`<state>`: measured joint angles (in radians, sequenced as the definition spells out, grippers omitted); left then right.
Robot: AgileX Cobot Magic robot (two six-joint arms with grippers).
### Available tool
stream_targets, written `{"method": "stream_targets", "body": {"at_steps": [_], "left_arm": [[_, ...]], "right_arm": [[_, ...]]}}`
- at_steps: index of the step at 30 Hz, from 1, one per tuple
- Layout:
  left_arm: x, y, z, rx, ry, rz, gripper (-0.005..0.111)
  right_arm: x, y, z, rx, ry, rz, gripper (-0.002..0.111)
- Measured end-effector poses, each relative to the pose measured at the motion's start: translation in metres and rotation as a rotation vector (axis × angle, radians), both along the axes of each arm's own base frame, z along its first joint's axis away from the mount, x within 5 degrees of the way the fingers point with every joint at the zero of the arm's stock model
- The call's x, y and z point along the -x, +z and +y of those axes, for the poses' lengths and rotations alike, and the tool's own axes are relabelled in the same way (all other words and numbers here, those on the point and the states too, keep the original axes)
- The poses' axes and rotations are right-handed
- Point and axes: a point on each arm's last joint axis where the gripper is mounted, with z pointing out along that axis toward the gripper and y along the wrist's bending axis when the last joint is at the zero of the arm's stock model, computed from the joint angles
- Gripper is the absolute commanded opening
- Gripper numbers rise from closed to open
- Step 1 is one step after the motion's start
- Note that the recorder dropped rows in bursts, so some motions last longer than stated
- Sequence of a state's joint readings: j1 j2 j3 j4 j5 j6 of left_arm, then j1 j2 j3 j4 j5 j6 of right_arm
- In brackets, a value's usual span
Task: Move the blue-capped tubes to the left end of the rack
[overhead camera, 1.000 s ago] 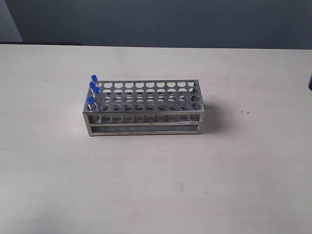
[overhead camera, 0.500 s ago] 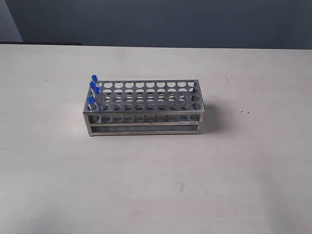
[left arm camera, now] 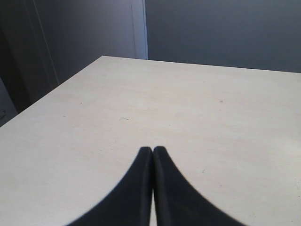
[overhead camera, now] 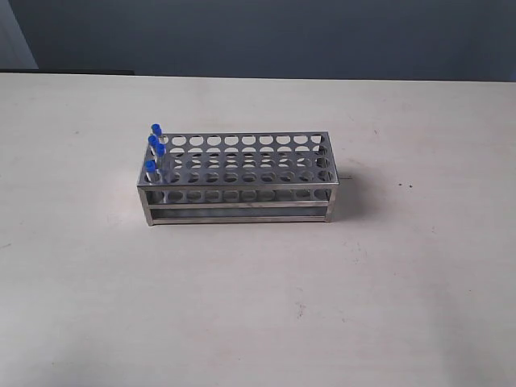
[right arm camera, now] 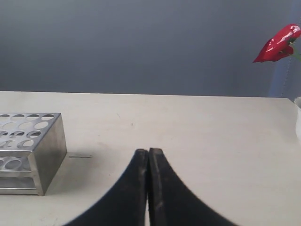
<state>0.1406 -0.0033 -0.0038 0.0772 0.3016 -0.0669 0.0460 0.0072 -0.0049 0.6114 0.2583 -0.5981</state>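
The shiny steel rack (overhead camera: 242, 181) stands in the middle of the pale table in the exterior view. The blue-capped tubes (overhead camera: 154, 150) stand upright in the holes at its left end, one behind another. Neither arm shows in the exterior view. My left gripper (left arm camera: 153, 149) is shut with nothing in it, over bare table, with rack and tubes out of its view. My right gripper (right arm camera: 148, 151) is shut and empty too. One end of the rack (right arm camera: 35, 150) lies off to its side, some way from the fingertips.
The table (overhead camera: 403, 282) stretches wide around the rack, with a dark wall behind. A red flower (right arm camera: 278, 43) and a sliver of a white object (right arm camera: 298, 120) sit at the border of the right wrist view. The table's corner and side edge (left arm camera: 70, 77) show in the left wrist view.
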Motion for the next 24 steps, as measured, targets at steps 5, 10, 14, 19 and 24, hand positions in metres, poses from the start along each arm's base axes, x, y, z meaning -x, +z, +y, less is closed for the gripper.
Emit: {"method": "stream_targets", "body": {"at_steps": [5,10,14,19,24], "left_arm": [[0.0000,0.0000,0.0000,0.000,0.000,0.000,0.000],[0.0000,0.0000,0.0000,0.000,0.000,0.000,0.000],[0.0000,0.0000,0.0000,0.000,0.000,0.000,0.000],[0.0000,0.0000,0.0000,0.000,0.000,0.000,0.000],[0.0000,0.0000,0.0000,0.000,0.000,0.000,0.000]], "right_arm": [[0.0000,-0.0002,0.0001,0.001,0.001,0.002,-0.001],[-0.0003,-0.0025,-0.0039,0.198,-0.016,-0.007,-0.001],[-0.0005,-0.0033,-0.0061,0.295,-0.024,-0.011,-0.001],[-0.0005,-0.0033,-0.0063,0.305,-0.024,-0.012,-0.001],[-0.0005,-0.0033,-0.0063,0.307,-0.025,-0.012,-0.001]]}}
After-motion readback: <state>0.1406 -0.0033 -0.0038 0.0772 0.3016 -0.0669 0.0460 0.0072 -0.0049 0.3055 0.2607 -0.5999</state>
